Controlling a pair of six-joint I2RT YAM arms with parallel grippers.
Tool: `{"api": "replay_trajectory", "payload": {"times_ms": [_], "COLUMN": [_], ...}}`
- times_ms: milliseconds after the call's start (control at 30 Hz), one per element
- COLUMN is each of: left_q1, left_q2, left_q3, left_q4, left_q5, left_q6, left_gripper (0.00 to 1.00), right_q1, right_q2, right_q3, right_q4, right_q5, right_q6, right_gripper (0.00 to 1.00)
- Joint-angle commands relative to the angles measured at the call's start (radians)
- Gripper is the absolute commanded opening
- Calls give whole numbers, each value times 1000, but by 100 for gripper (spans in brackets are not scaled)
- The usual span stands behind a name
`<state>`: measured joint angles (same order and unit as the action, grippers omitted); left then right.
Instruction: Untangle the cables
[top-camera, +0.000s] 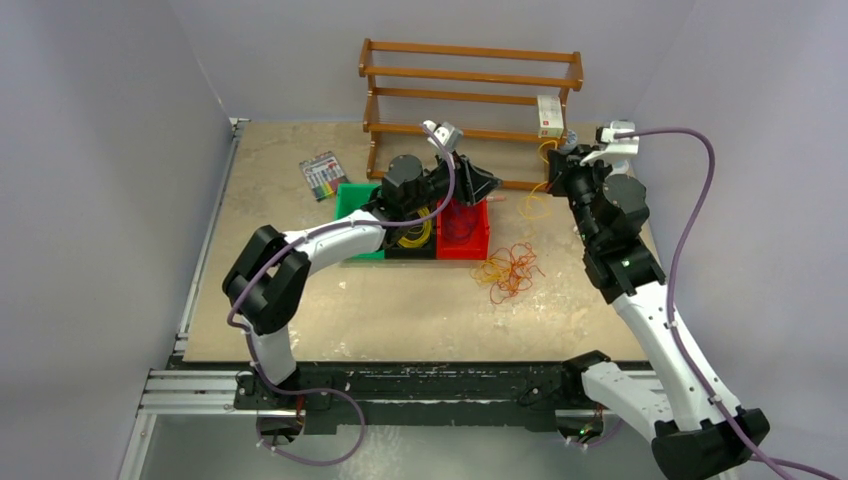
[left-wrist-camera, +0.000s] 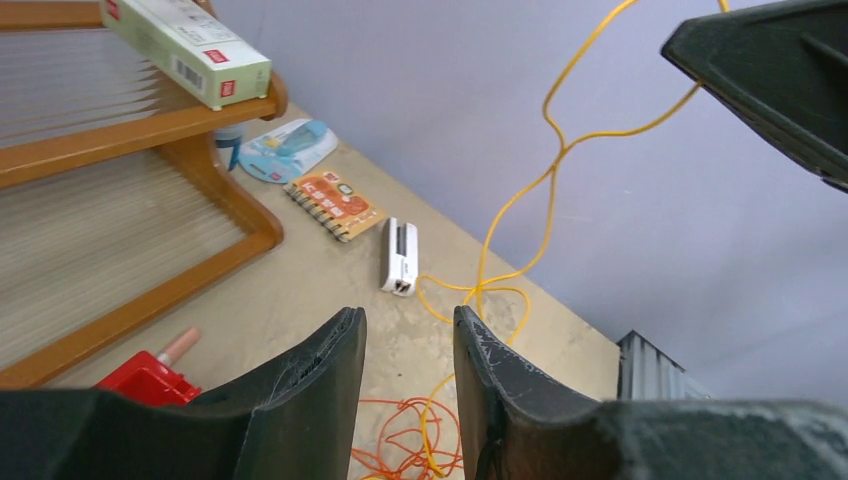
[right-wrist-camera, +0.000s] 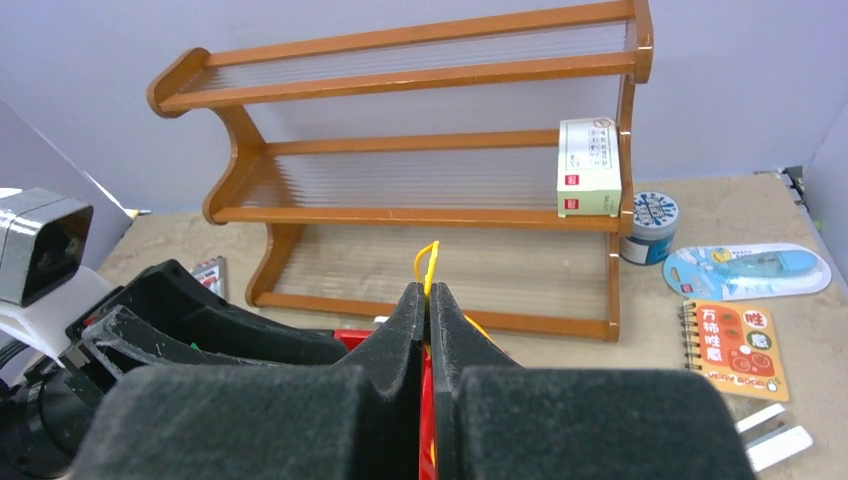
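Beside the brown wooden shelf rack (right-wrist-camera: 420, 216) at far right, the right gripper (right-wrist-camera: 428, 298) clenches a thin yellow wire (right-wrist-camera: 427, 262); the left gripper (left-wrist-camera: 408, 330) hangs released and empty by the red plastic bin (top-camera: 465, 238), a tangled orange-and-yellow wire bunch (top-camera: 508, 268) lying just right of it

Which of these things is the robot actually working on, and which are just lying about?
Job: yellow cable pinched in the right gripper; orange-yellow tangle on the table; coloured bins, one holding yellow cables.
Lying about: wooden rack, white box, notebook, tape dispenser, pen pack.
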<state>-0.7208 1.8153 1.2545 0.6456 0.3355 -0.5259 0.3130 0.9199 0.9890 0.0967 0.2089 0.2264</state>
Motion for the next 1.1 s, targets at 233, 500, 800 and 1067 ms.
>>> {"api": "replay_trajectory", "payload": {"times_ms": [233,500,800,1067], "left_q1": [0,-13,-67,-126], "left_q2": [25,21,75,143], "left_q3": [55,1,35,33], "left_q4": [170,170,183,238], "left_q5": [169,125,94,59], "left_q6": [-101,-68,-36,-44], "left_gripper": [38,44,49,49], "right_q1": [-5,-5,-5,-5], "right_q2": [25,58,80,82], "right_q3": [74,108,173,192], "right_q4": [91,111,99,97], "right_q5": [-33,54,94,70], "right_q6": [16,100,91,97], "right_gripper": [0,0,0,0]}}
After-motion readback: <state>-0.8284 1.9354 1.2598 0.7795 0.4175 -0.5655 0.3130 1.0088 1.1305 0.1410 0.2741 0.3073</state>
